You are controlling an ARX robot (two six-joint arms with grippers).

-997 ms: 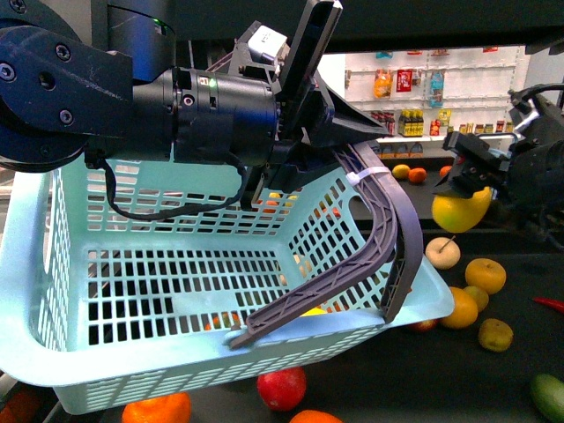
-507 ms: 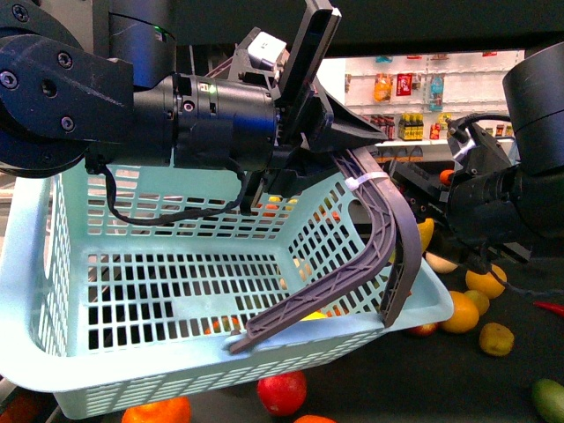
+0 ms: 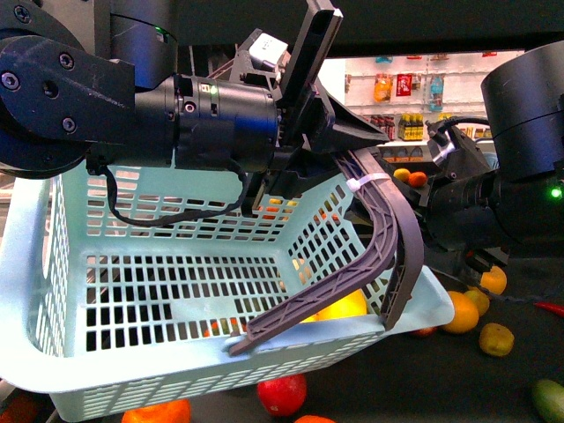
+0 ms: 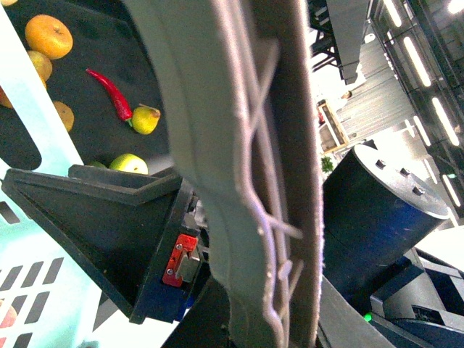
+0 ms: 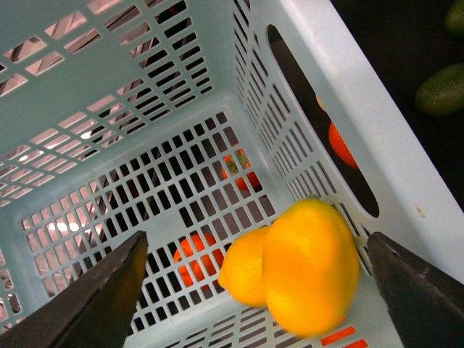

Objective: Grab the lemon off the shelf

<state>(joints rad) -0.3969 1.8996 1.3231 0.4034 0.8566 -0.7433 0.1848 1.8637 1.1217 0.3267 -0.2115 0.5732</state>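
Gripping the handle [image 3: 388,229] tight in the left hand [image 3: 348,163], right hand [image 5: 257,235] wide open over the lemon [image 5: 310,264] in the basket [image 5: 348,116].

Smooth pale plastic basket [image 5: 359,109], matt grey plastic handle [image 3: 392,220] (ribbed), waxy-skinned lemon [image 5: 308,268].

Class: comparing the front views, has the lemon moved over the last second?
Yes. The lemon moved left and down, from right of the basket to inside it.
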